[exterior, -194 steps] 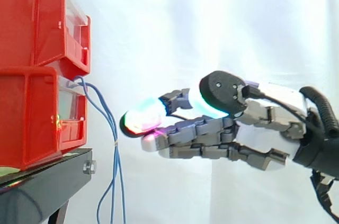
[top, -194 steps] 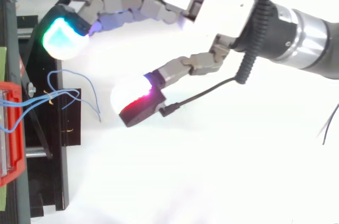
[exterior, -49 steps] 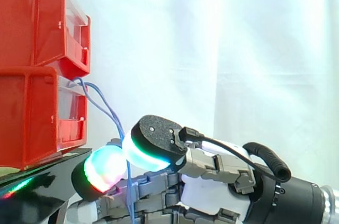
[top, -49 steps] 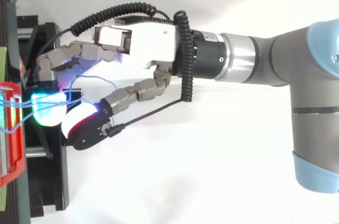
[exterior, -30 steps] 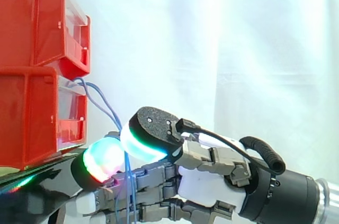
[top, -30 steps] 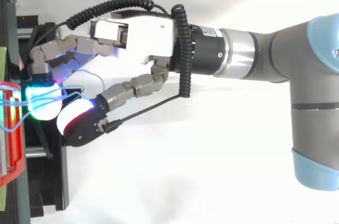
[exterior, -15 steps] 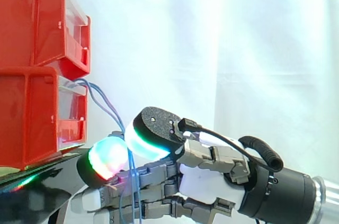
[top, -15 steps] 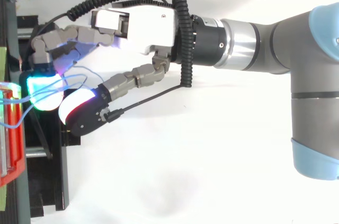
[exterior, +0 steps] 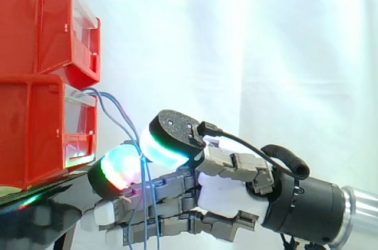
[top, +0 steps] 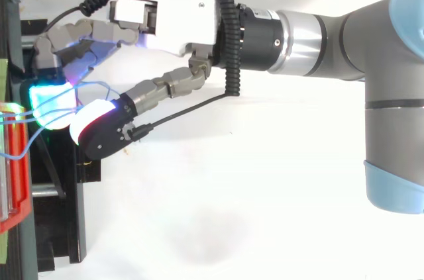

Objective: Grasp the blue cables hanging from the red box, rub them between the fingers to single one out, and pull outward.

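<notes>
Just in front of the lower red box (exterior: 29,132), you have the hand (exterior: 221,194) closed on the blue cables (exterior: 126,114), pinching them between the thumb and a glowing fingertip (exterior: 118,170). The cables leave the box's front and arc down through that pinch. Below it they hang across the lower fingers beside the black stand (exterior: 41,208).

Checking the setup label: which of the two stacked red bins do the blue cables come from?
The lower red bin: the blue cables leave its clear front, beneath the upper bin, toward the hand pinching them.
</notes>
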`<state>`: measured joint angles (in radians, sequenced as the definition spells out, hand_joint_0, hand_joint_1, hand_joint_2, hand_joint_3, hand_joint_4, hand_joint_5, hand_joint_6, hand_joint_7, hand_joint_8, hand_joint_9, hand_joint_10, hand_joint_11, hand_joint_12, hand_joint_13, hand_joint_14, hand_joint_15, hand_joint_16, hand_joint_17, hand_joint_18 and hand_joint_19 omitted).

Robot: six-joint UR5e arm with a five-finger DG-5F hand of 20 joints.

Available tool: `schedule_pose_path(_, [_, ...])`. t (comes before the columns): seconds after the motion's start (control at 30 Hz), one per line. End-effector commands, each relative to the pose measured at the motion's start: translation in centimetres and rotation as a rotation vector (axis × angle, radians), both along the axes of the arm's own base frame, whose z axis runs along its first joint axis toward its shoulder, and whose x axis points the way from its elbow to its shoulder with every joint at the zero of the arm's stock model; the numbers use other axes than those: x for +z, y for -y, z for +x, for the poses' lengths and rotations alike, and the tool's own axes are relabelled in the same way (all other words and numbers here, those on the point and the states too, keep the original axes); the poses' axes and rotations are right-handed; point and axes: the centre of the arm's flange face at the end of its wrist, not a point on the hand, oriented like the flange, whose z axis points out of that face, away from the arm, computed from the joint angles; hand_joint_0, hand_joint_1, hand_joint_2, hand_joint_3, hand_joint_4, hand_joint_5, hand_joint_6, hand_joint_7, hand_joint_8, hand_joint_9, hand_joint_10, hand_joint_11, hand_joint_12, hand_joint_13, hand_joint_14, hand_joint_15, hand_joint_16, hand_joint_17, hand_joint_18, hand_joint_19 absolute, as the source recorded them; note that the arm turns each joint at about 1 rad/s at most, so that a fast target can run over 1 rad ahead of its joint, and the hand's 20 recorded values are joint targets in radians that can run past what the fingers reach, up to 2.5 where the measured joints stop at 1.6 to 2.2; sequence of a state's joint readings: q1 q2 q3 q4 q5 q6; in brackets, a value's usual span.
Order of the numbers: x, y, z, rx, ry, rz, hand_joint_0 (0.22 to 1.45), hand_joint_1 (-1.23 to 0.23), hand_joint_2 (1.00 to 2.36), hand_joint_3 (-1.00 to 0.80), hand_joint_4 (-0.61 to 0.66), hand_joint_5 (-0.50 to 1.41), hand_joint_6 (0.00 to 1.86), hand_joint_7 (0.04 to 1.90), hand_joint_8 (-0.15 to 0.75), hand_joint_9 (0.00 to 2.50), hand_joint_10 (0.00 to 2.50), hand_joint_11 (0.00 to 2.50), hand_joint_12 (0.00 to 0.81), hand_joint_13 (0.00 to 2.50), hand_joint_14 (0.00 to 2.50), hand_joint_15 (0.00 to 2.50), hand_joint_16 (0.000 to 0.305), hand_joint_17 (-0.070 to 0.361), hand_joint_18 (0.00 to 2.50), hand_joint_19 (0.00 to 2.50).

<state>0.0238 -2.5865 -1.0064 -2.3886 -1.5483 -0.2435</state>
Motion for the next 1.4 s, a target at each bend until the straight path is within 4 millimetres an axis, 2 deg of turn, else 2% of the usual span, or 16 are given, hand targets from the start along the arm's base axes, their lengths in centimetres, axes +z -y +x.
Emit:
schedule_pose_path(0.0, [0.3,0.2,0.1,0.01,-0.012,0.006,0.53,-0.67,1.01,-0.4,0.19,-0.08,0.53,1.28,0.284,0.76,0.01,0.34,0.359,0.45,0.01,0.18,0.047,0.107,0.44,0.32])
schedule_pose_path(0.27, [0.6,0.5,0.2,0.013,-0.019,0.004,0.53,-0.66,1.01,-0.39,0.18,-0.08,0.56,1.24,0.285,0.76,0.01,0.33,0.36,0.45,0.01,0.18,0.047,0.107,0.44,0.33])
schedule_pose_path(0.37, [0.6,0.6,0.1,0.012,-0.019,0.004,0.57,-0.7,1.01,-0.33,0.15,-0.12,0.76,1.0,0.285,0.77,0.01,0.35,0.353,0.45,0.01,0.17,0.046,0.103,0.44,0.32])
schedule_pose_path(0.4, [0.6,0.6,0.1,0.012,-0.019,0.004,0.57,-0.71,1.01,-0.26,0.12,-0.14,0.82,1.03,0.288,0.77,0.01,0.37,0.352,0.46,0.01,0.18,0.045,0.102,0.44,0.31])
schedule_pose_path(0.5, [0.6,0.8,0.1,0.011,-0.019,0.004,0.57,-0.72,1.02,-0.13,0.12,-0.16,0.9,0.96,0.307,0.79,0.01,0.38,0.372,0.48,0.01,0.18,0.049,0.11,0.48,0.29])
schedule_pose_path(0.87, [0.9,-0.2,-0.1,0.025,-0.059,0.004,0.58,-0.75,1.02,-0.12,0.1,-0.16,0.92,0.9,0.311,0.8,0.01,0.39,0.374,0.5,0.01,0.19,0.049,0.11,0.49,0.29])
schedule_pose_path(1.17, [2.7,0.3,-0.9,0.024,-0.116,0.004,0.59,-0.77,1.02,-0.14,0.09,-0.16,0.91,0.9,0.301,0.79,0.01,0.39,0.364,0.49,0.01,0.19,0.047,0.106,0.48,0.31])
schedule_pose_path(1.37, [4.4,0.7,-2.2,0.026,-0.2,0.009,0.59,-0.77,1.02,-0.16,0.1,-0.16,0.91,0.89,0.297,0.79,0.01,0.4,0.36,0.49,0.01,0.19,0.046,0.104,0.48,0.31])
